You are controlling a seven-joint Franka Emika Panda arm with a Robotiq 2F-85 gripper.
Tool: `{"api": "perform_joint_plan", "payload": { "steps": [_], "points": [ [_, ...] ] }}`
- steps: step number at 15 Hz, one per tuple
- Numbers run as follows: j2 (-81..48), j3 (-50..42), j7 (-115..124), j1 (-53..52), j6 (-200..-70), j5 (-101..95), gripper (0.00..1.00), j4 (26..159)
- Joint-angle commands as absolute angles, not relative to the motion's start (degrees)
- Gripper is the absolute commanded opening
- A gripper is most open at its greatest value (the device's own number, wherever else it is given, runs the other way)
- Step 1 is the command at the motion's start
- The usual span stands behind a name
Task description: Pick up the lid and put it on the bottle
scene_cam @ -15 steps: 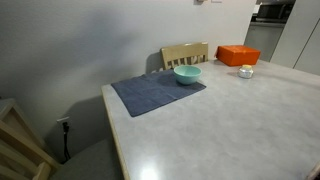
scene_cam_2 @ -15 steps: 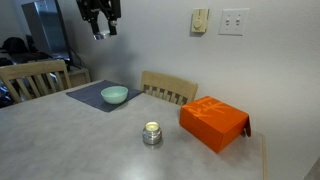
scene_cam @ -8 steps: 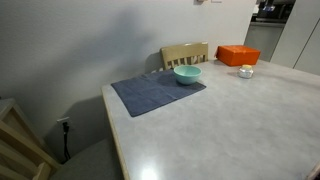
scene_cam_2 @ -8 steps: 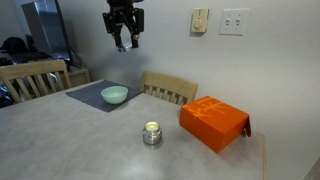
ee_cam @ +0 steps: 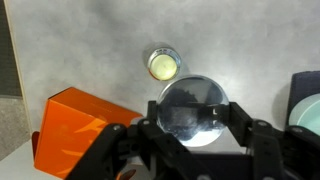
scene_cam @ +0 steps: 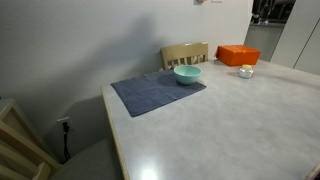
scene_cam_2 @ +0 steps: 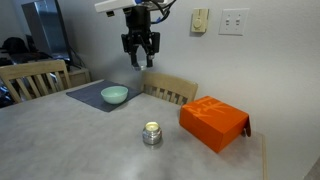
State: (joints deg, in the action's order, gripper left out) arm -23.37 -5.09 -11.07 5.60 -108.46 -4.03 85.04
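In the wrist view my gripper (ee_cam: 195,122) is shut on the lid (ee_cam: 193,100), a round, glossy grey disc clamped between the two black fingers. The bottle (ee_cam: 163,65), small and pale with a yellowish inside, stands open on the table below, a little beyond and left of the lid. In an exterior view the gripper (scene_cam_2: 140,63) hangs high over the table, behind and slightly left of the bottle (scene_cam_2: 151,133). The bottle (scene_cam: 245,71) also shows far off in the other exterior view, which also shows the gripper.
An orange box (scene_cam_2: 214,122) lies just right of the bottle. A teal bowl (scene_cam_2: 114,95) rests on a blue-grey mat (scene_cam_2: 92,99). Wooden chairs (scene_cam_2: 168,88) stand at the table's far edge. A wall with a switch plate (scene_cam_2: 233,21) lies behind.
The gripper has travelled to the right across the exterior view and dropped a little, still holding the lid. Nothing on the table has moved.
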Motion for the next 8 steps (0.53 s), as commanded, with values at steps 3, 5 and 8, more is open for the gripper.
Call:
{"api": "perform_joint_plan", "payload": {
  "steps": [3, 5, 8],
  "points": [
    [-29.9, -5.3, -10.3, 7.7, -106.5, -4.2, 0.44, 77.4],
    [-31.3, -5.3, -10.1, 8.0, -105.8, -4.2, 0.44, 76.3],
    [-33.1, -5.5, -9.3, 8.1, -105.0, -4.6, 0.44, 74.9]
  ]
}}
